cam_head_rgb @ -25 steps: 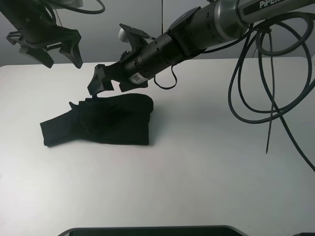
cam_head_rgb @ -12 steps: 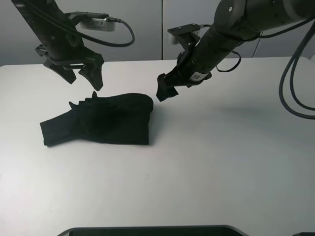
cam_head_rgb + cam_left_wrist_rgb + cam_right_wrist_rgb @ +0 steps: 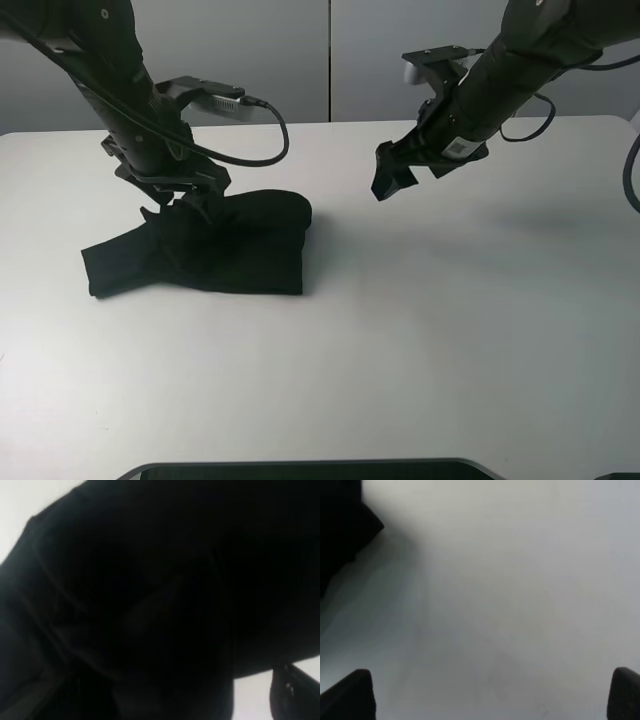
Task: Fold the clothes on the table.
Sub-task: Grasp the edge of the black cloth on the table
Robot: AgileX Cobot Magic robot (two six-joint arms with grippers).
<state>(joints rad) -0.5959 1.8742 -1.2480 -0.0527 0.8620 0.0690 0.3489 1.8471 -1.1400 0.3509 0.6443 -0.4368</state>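
So the black T-shirt is lying bunched into a rough folded bundle on the white table, and it's sitting right under the left gripper. No print or neck label is showing from up top, just dark folds, with one flatter bit sticking out on the side away from the right arm.

The left gripper is hanging right at the far edge of the bundle, fingers pointing down into the cloth. Its jaws are standing spread apart, and I can't tell whether the tips are actually touching the fabric or just hovering over it, since black on black is hiding the contact. The left wrist camera is showing almost nothing but dark shirt filling the frame, with slivers of white tabletop at the corners.

The right gripper is hanging in the air well off to the side of the shirt, clear of it and above bare table. Its jaws are wide apart and holding nothing. Its wrist view is looking at plain table between the two fingertips, with a dark corner of the shirt poking in at one edge.
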